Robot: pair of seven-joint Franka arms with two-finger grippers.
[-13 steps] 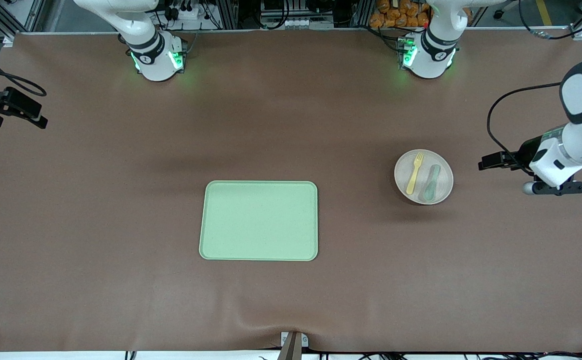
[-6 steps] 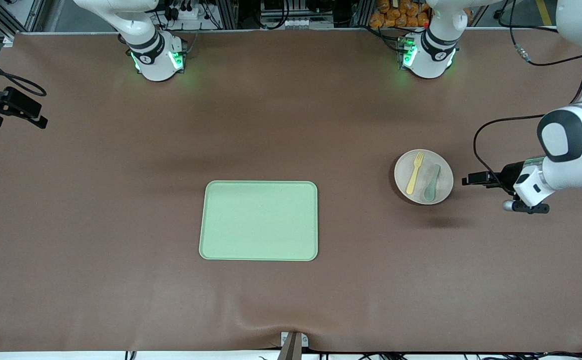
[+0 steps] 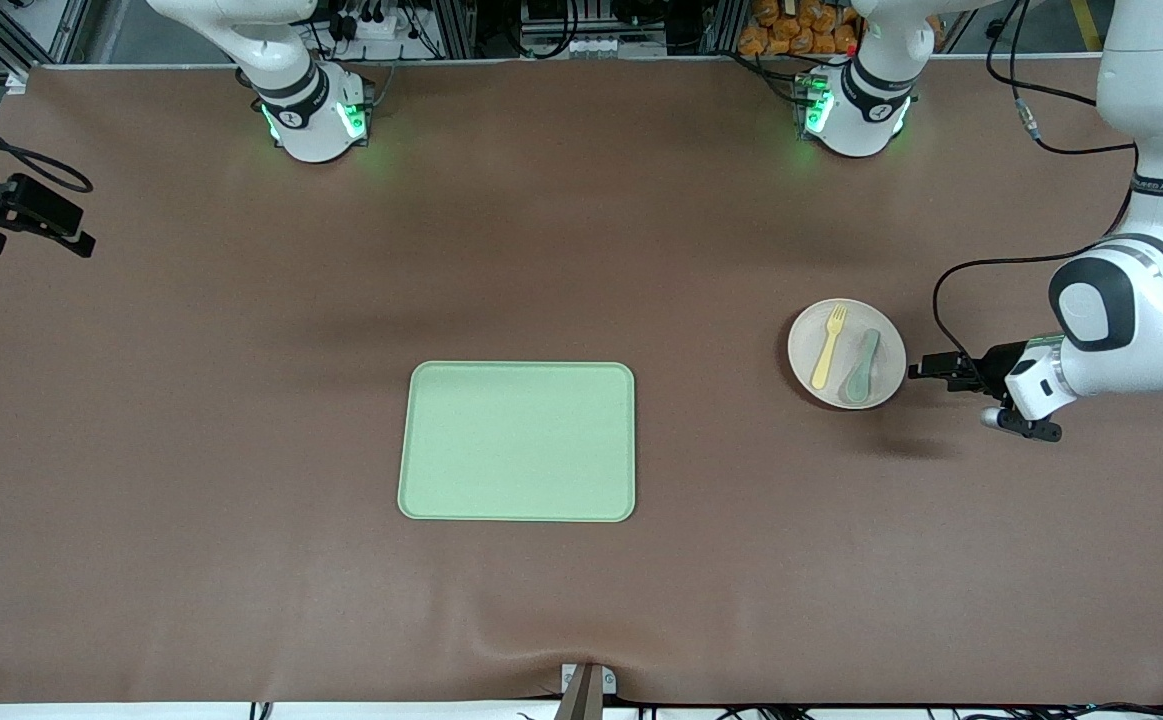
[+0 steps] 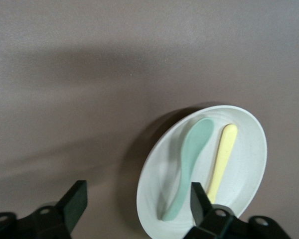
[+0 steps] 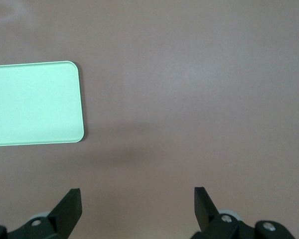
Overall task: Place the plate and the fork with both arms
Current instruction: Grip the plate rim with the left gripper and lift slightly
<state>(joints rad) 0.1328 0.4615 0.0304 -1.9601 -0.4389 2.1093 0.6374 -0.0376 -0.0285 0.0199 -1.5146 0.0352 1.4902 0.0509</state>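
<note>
**Left gripper at the plate's edge, fingers apart**

The plate point(image 3: 847, 354) lies at the middle right of the front view, toward the left arm's end of the table point(image 3: 581, 250). In it lie one fork point(image 3: 828, 346) and one spoon point(image 3: 862, 366), side by side and not touching. The left gripper point(image 3: 926, 370) is low, just beside the plate's rim, at the side of the spoon. Its fingers point(image 4: 74, 204) are spread and hold nothing; in the left wrist view one finger stands in front of the rim.

The right gripper point(image 5: 138, 206) is also released and empty, and this arm waits high at the left edge of the front view, well away from the tray point(image 5: 35, 103).

One tray point(image 3: 518, 441) lies in the lower centre of the front view, with nothing on it. Between tray and plate there is a wide strip of open brown table.

Count: one plate, one fork, one spoon, one tray, two grippers.
</note>
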